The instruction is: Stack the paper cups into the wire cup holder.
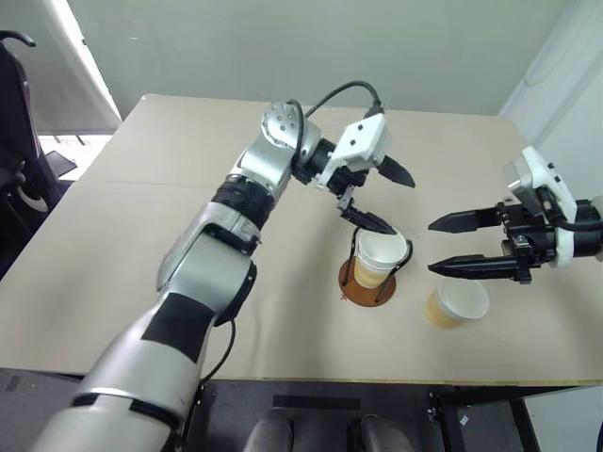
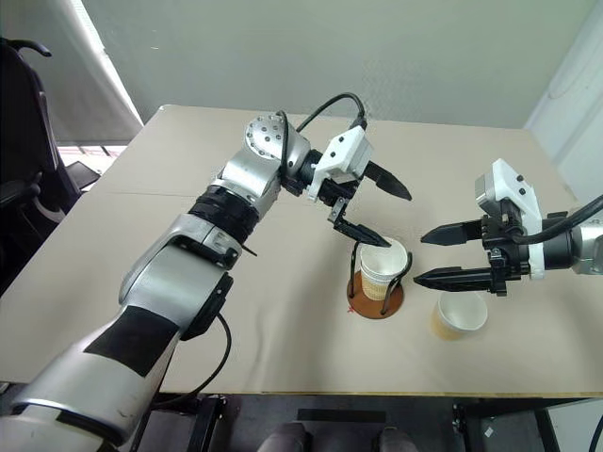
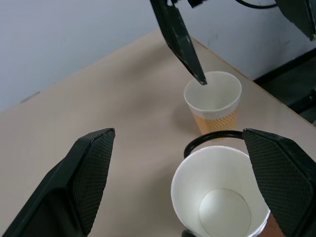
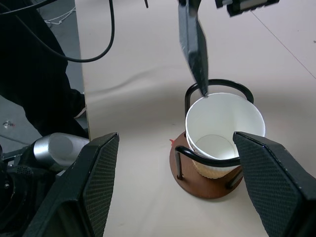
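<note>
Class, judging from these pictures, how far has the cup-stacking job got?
Done: cups sit stacked in the wire cup holder; how many cannot be told. In hand: nothing; the left gripper hangs open above them, the right gripper open too. Left: one paper cup stands on the table beside the holder.

Worktop (image 1: pixel 141 282): pale tan, flat, with a faint seam across. On it: wire cup holder (image 1: pixel 366 287), brown disc base, nested paper cups (image 1: pixel 381 256) seated inside; one loose paper cup (image 1: pixel 456 303) upright just beside it
</note>
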### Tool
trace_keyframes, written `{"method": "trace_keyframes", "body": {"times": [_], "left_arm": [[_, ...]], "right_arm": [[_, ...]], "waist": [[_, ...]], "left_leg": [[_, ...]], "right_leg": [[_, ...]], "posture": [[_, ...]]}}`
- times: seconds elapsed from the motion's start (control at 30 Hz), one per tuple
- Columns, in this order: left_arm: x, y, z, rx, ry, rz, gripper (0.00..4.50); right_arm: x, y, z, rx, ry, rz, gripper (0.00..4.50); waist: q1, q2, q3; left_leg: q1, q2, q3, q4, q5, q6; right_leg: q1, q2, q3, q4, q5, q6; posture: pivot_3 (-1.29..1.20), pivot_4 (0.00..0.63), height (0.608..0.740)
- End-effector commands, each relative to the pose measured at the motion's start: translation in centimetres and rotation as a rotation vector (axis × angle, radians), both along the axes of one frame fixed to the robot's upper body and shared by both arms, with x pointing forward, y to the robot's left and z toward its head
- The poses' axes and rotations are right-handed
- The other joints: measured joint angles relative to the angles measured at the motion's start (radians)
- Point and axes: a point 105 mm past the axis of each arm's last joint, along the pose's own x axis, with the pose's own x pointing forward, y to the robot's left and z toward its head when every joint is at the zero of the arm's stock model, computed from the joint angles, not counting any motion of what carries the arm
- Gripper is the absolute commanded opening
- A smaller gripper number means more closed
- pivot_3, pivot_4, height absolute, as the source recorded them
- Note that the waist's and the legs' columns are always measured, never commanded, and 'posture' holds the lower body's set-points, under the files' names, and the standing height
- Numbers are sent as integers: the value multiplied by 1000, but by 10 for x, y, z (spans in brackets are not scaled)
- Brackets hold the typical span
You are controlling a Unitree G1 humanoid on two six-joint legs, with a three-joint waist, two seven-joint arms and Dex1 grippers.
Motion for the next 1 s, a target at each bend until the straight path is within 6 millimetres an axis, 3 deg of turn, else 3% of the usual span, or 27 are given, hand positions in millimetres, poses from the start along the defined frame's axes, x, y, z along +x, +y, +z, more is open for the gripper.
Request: {"method": "trace_keyframes", "body": {"times": [0.03,0.13,0.33,0.67,0.8,1.0], "left_arm": [[-9,-7,16,-49,-45,-71,4447],[-8,-4,30,-109,-1,-48,4447],[-2,33,47,-170,79,36,4447],[-27,97,59,-195,203,82,4447],[-29,105,69,-274,228,81,4447],[-32,108,67,-340,256,72,4447]], "right_arm": [[2,-6,9,-19,-50,-34,3743],[5,-12,2,-51,-43,-64,3743],[1,-16,-5,-66,-10,-54,3743],[-10,-34,-33,-158,59,-90,3743],[-11,-41,-43,-200,63,-99,3743],[-14,-47,-57,-227,72,-108,3743]], "waist": [[2,0,0],[4,0,0],[-1,2,0],[5,3,-1],[8,3,-1],[-2,3,-1]], "left_leg": [[0,0,0,0,0,0],[-1,0,0,0,0,0],[-1,0,2,0,0,0],[0,0,0,0,0,0],[0,0,-1,1,0,0],[4,-1,1,0,0,0]], "right_leg": [[0,0,0,0,0,0],[0,0,0,0,0,0],[-1,0,0,0,0,0],[-1,0,0,0,0,0],[-1,-2,0,0,0,0],[2,-4,0,1,0,1]], "posture": [[0,150,740],[0,150,740],[0,150,740],[0,150,740],[0,150,740],[0,150,740]]}}
